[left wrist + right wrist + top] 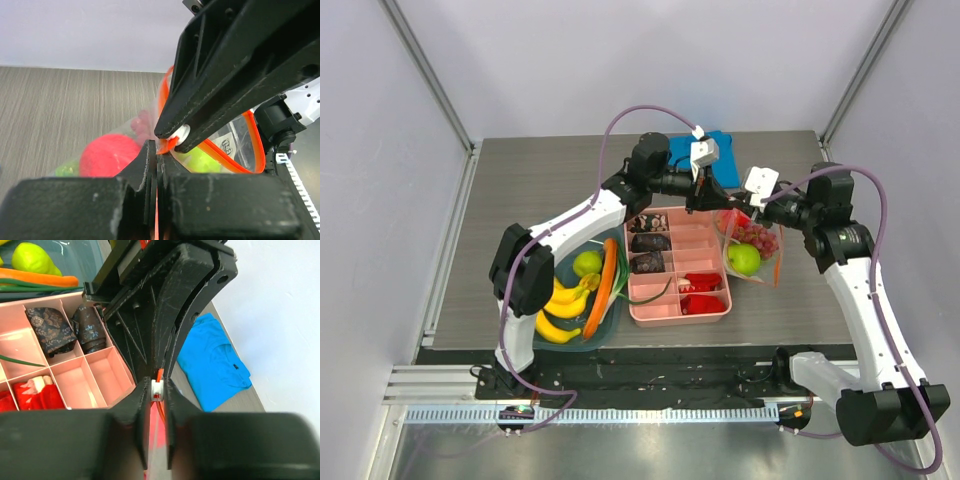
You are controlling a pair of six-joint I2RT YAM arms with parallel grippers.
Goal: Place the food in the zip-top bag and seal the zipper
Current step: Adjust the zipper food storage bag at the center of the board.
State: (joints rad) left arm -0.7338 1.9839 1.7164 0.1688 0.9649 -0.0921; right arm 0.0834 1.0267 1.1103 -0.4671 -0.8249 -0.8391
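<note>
Clear crinkly plastic, the zip-top bag (770, 262) hangs from the grippers over the grey table (520, 200) just right of the pink compartment tray (698, 238). We count three pieces of toy food inside it: one shiny green apple (743, 259), one pinkish-red grape bunch (757, 237) and one small red fruit (107, 156). We cannot make out a grey-green melon anywhere.

Loading looks largely done to us. Sealing is what is left, since the thin orange-red zipper strip (220, 156) gapes in an open loop at the mouth. Both grippers are at that mouth. The left gripper (156, 165) is clenched on the strip, its jaws pressed flat together over it. The right gripper (157, 390) has the one small white slider (183, 131) pinched at its tips, right beside the left's jaws. We judge the run along the strip is not yet made.

The teal tray (595, 342) at left holds one orange carrot (602, 285), one yellow-green fruit (586, 263) and, as far as we can tell, three yellow bananas (560, 305).
</note>
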